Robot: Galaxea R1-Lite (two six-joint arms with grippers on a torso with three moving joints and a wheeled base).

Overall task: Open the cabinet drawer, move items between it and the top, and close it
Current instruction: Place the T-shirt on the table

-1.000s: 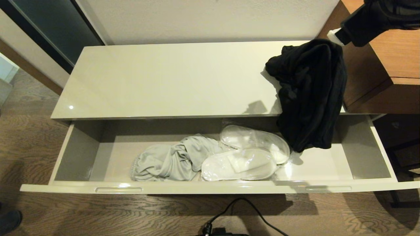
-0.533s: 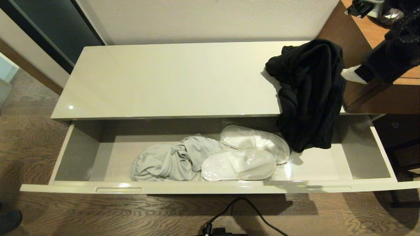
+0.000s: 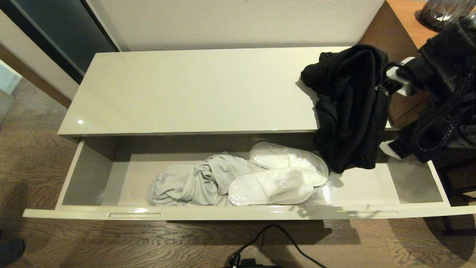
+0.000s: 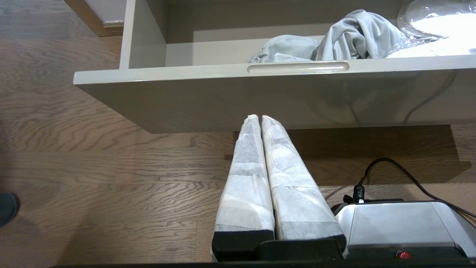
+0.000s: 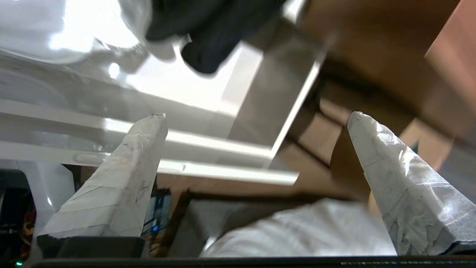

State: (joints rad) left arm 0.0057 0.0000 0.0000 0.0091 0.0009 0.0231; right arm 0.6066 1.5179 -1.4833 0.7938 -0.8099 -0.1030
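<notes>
The cabinet drawer (image 3: 238, 214) stands pulled fully out under the top (image 3: 193, 89). Inside it a light grey garment (image 3: 193, 184) lies bunched against two white slippers (image 3: 282, 175) in clear sleeves. A black garment (image 3: 349, 104) sits on the top's right end and hangs over the edge into the drawer. My right gripper (image 5: 256, 115) is open and empty above the drawer's right end, beside the black garment; one white fingertip (image 3: 389, 149) shows there. My left gripper (image 4: 259, 117) is shut and empty, low in front of the drawer front (image 4: 223, 96), below a handle slot (image 4: 297, 67).
A taller brown wood-grain unit (image 3: 412, 108) stands against the cabinet's right end, with a dark round object (image 3: 442, 13) on it. A black cable (image 3: 267, 238) runs over the wood floor before the drawer. A dark shoe (image 3: 9, 251) sits at the far left.
My right arm has swung down from above the brown unit to the drawer's right end, its gripper staying open. The black garment, drawer contents and left gripper have not moved.
</notes>
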